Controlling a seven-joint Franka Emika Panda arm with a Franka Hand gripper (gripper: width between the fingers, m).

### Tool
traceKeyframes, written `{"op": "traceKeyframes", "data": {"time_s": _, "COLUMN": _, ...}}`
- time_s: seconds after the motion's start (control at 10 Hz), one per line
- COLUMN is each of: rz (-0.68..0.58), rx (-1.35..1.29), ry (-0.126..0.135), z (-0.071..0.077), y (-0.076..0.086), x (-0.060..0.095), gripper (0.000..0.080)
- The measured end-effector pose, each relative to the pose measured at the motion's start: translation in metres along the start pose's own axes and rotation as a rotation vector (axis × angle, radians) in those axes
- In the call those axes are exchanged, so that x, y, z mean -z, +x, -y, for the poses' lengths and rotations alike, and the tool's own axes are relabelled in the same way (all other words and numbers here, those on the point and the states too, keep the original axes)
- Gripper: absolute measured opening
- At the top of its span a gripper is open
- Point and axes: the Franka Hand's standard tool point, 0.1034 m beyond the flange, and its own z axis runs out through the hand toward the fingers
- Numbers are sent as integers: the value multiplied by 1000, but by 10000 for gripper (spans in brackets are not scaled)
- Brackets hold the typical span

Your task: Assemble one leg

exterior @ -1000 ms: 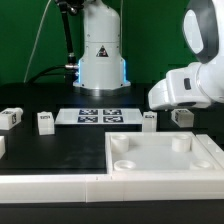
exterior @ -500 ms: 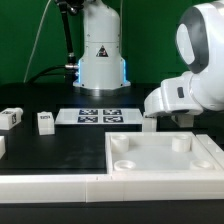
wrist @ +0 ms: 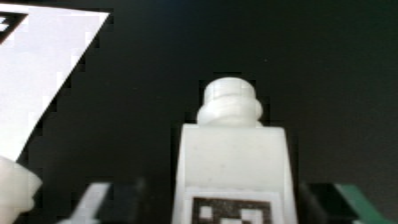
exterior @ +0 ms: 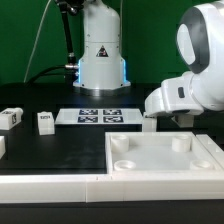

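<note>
— Wrist view: the leg sits squarely between the jaws of the pincer, with its tag facing the camera and its rounded knob pointing away. The jaws stand apart with a dark gap on each side, so nothing is clamped yet.
— And the exterior view?
— The pincer is down at the table, at the exterior view's right end of the marker board, just behind the tray. The leg is mostly hidden under the arm there.
— What could spoil it?
— An uneven close, I'd say. If one jaw meets the leg first, it may shove or twist it across the table instead of gripping. Small smooth plastic probably slides easily.
— Anything else?
— A shallow hold. Caught only near the tag end, the leg could tilt in the grip. Then its knob would likely miss a socket in the tray. The tray's rim is also near, so a low carry might knock against it.
</note>
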Motion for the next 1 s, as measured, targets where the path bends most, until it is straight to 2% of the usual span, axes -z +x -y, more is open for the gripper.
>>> {"op": "traceKeyframes", "data": {"time_s": 0.1, "rz": 0, "rx": 0, "ry": 0, "z": 0, "y": 0, "x": 0, "gripper": 285}}
{"op": "traceKeyframes", "data": {"time_s": 0.7, "rz": 9, "rx": 1, "ry": -2, "z": 0, "y": -4, "x": 3, "gripper": 285}}
{"op": "traceKeyframes", "data": {"time_s": 0.9, "rz": -34, "rx": -2, "ry": -13, "z": -6, "y": -36, "x": 41, "gripper": 287}}
{"op": "traceKeyframes", "data": {"time_s": 1.0, "rz": -61, "rx": -6, "ry": -19, "z": -9, "y": -49, "x": 51, "gripper": 287}}
